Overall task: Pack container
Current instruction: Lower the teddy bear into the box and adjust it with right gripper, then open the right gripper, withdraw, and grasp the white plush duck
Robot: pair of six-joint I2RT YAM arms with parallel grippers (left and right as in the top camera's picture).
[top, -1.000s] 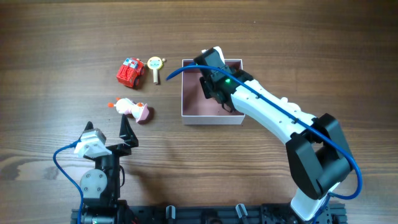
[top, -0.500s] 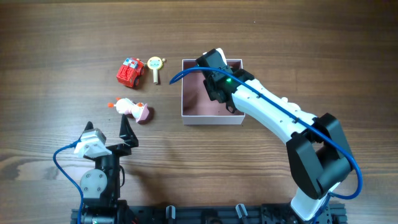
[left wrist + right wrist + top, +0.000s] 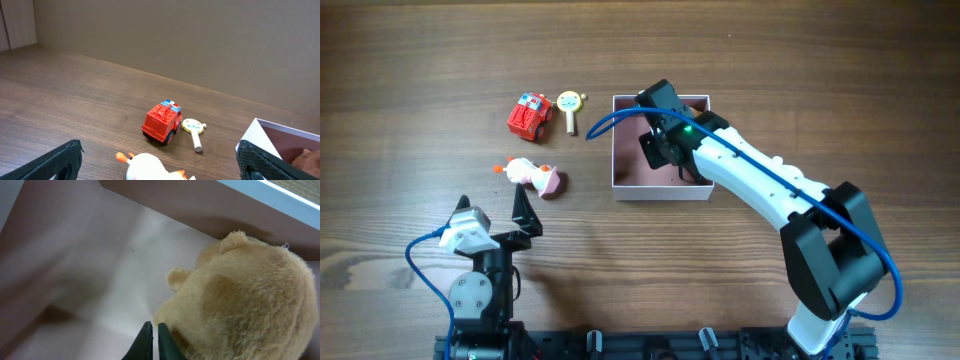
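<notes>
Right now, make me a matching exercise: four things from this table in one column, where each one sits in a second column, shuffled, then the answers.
Things
1. red plastic toy fire truck
2. tan furry plush toy
3. white and pink toy bird
4. cream round-headed toy stick

Places
A. inside the square white-walled, pink-lined container
B. on the wooden table, closest to the open left gripper
C. between the truck and the container
D. beside the stick, on its side away from the container

Pairs: 1-D, 2-A, 3-B, 4-C
</notes>
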